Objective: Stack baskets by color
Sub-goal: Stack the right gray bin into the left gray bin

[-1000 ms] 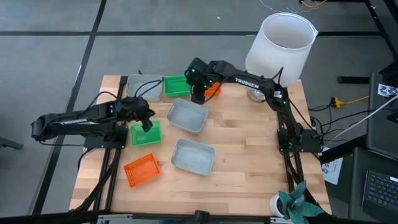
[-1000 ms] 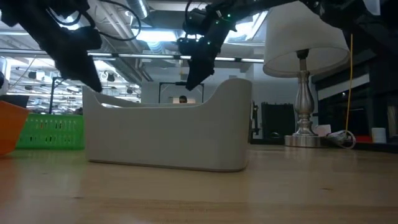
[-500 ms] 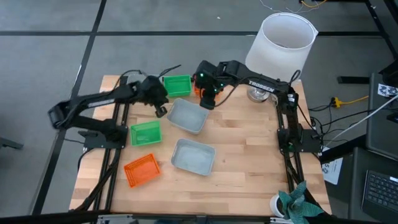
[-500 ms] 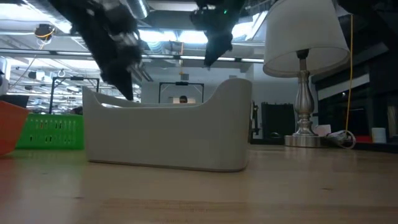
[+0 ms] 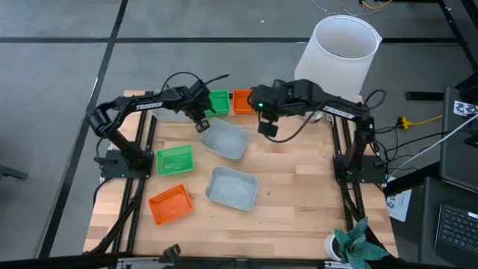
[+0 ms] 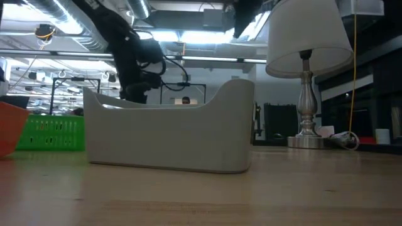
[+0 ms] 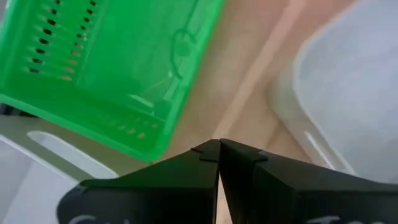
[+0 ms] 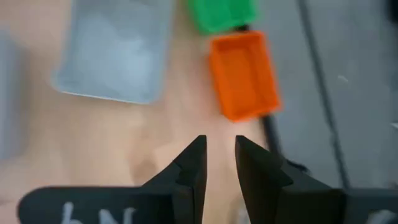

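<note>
Seen from above: a wooden worktop (image 5: 291,187) carrying small baskets. At the far edge, a green basket (image 5: 218,103) beside an orange basket (image 5: 242,101). Near the middle, two grey-blue baskets (image 5: 225,140) (image 5: 232,187), long axes running slightly diagonal. Toward the left side, another green basket (image 5: 174,159) and a tilted orange basket (image 5: 169,205). Left gripper (image 5: 202,125) hovered between the far green basket and the upper grey-blue one, fingers pressed together, empty. Right gripper (image 5: 269,130) hovered near the orange far basket, fingers narrowly parted, holding nothing.
</note>
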You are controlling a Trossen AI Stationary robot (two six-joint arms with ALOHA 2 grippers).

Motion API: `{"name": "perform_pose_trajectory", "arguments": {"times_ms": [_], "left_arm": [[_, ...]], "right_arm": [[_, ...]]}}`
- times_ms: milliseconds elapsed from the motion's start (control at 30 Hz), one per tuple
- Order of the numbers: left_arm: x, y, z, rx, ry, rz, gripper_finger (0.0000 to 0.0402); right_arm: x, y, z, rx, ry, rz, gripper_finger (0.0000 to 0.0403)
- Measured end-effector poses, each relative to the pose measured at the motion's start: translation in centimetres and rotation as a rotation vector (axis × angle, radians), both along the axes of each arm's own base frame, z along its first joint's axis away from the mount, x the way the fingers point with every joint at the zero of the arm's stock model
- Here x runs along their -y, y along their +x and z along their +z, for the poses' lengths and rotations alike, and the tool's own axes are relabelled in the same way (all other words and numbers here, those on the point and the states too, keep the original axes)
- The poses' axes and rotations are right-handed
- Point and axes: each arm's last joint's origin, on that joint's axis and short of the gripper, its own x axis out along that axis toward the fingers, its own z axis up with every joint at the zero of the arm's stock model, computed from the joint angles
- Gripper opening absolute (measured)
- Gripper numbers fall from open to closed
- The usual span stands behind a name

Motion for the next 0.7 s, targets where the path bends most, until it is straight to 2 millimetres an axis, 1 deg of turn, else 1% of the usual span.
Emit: {"name": "perform_pose_trajectory", "arguments": {"times_ms": [167, 233, 333, 433, 700], "left_arm": [[-0.7, 0.6, -0.8, -0.060, 0.024, 0.024, 0.0001], [-1.1, 1.0, -0.6, -0.044, 0.056, 0.032, 0.0002], [-1.3, 1.2, -0.3, -0.038, 0.080, 0.040, 0.0002], [-1.4, 1.4, 0.1, -0.026, 0.091, 0.040, 0.0001], [-1.0, 1.5, 0.1, -0.055, 0.098, 0.037, 0.0001]], "right_arm": [[-0.2, -2.9, 2.0, 0.031, -0.062, -0.141, 0.0084], [-0.4, -3.5, 2.6, 0.062, -0.072, -0.167, 0.0084], [-1.0, -4.4, 3.4, 0.096, -0.069, -0.160, 0.0084], [-1.7, -4.7, 3.8, 0.112, -0.069, -0.139, 0.0084], [-3.9, -4.4, 3.8, 0.114, -0.062, -0.065, 0.0084]]}}
